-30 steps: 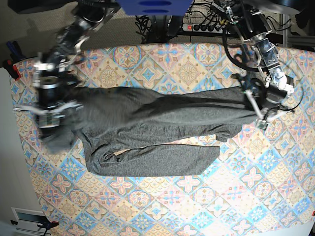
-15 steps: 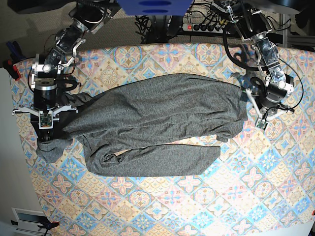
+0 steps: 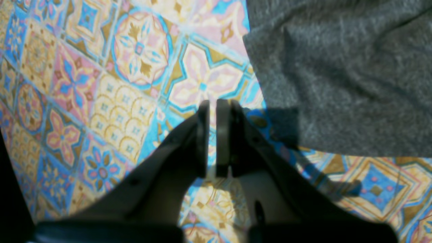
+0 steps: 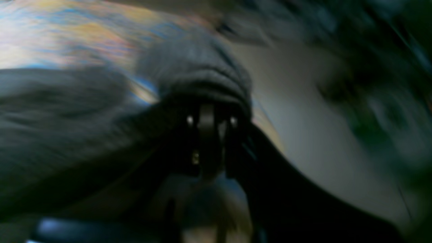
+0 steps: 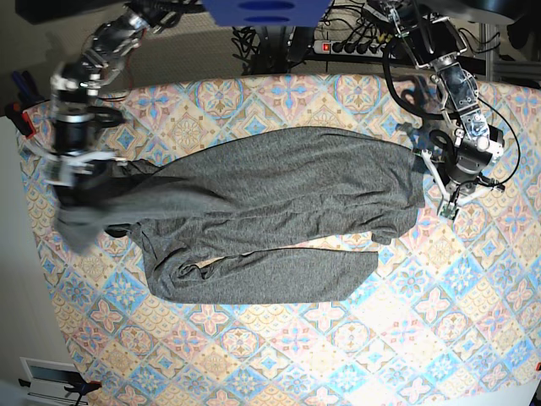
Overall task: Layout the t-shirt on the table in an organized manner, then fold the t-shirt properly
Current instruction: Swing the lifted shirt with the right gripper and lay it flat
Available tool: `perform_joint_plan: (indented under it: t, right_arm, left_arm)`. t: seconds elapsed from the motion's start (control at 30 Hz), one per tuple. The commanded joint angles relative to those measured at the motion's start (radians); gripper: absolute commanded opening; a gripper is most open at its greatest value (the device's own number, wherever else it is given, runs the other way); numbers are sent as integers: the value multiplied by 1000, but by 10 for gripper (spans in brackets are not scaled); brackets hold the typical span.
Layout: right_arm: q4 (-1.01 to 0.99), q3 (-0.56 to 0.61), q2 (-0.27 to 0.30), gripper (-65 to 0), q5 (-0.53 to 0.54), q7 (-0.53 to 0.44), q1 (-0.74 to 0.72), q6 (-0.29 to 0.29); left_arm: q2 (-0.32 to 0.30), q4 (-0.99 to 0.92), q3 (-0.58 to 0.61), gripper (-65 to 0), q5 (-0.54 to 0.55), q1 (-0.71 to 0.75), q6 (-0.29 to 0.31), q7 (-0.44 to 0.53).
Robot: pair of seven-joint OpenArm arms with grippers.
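— Where's the shirt?
— The soft heathered grey t-shirt [image 5: 270, 211] lies rumpled across the tiled floral table [image 5: 338, 355]; right gripper [image 4: 207, 111] pinches a bunched sleeve.
— Left gripper [image 3: 213, 111]?
— Pressed together, holding nothing, just beside the hem

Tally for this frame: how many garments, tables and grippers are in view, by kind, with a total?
t-shirt: 1
table: 1
grippers: 2, left gripper and right gripper
Total: 4
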State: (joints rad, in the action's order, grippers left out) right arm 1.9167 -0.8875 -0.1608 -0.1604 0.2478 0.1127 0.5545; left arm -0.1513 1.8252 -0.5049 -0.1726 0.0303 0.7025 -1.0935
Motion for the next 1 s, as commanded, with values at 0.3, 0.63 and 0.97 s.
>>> perform_joint_plan:
  t: [0.3,0.63,0.97]
  right_arm:
    - [5,-100,10,-478,-9,186,-86,5]
    - [5,-60,10,-443,-5,181,-49,112]
    - [-101,-203,10,-442,-1,176,-54,112]
  left_arm:
    - [-15,17,-2,-626,5,23,-4,16]
    - [-17,17,-4,-626,5,36,-4,16]
    - [-17,20,-4,-626,5,43,-4,17]
